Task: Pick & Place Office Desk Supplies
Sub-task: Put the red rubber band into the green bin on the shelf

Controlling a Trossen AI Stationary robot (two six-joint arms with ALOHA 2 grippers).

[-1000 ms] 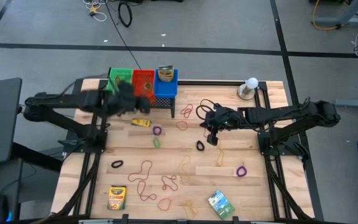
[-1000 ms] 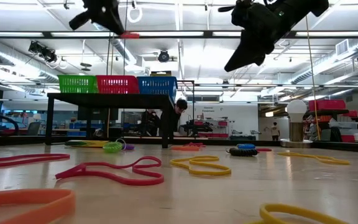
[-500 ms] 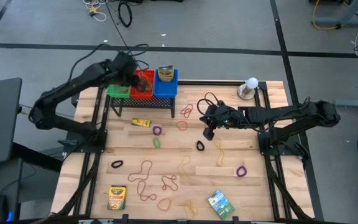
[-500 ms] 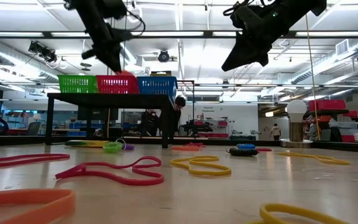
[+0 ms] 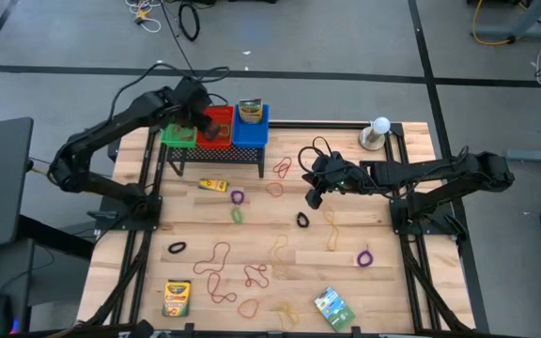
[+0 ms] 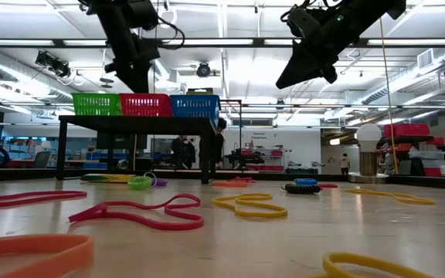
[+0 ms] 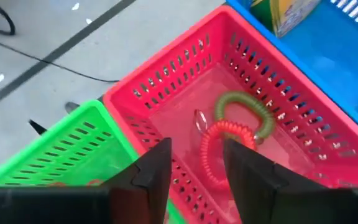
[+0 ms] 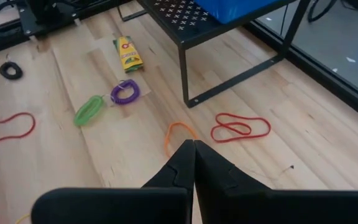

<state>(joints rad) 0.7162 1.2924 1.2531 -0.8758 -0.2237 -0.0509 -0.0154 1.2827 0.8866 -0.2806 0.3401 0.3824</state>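
Above red basket (image 5: pixel 216 124) on black rack (image 5: pixel 216 150): left gripper (image 7: pixel 194 163), fingers parted, empty. Red coil loop (image 7: pixel 219 149) and green coil loop (image 7: pixel 247 112) lie touching inside red basket. Right gripper (image 8: pixel 193 163) closed, empty, above table (image 5: pixel 383 282) mid-area, orange band (image 8: pixel 178 134) below. Crayon boxes (image 5: pixel 177 298), other bands scattered on table.

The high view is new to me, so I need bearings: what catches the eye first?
Three baskets in a row, green, red and blue, stand on a black rack at the table's far edge, with the left gripper open over the red one. Coloured rubber bands lie scattered across the wooden table.
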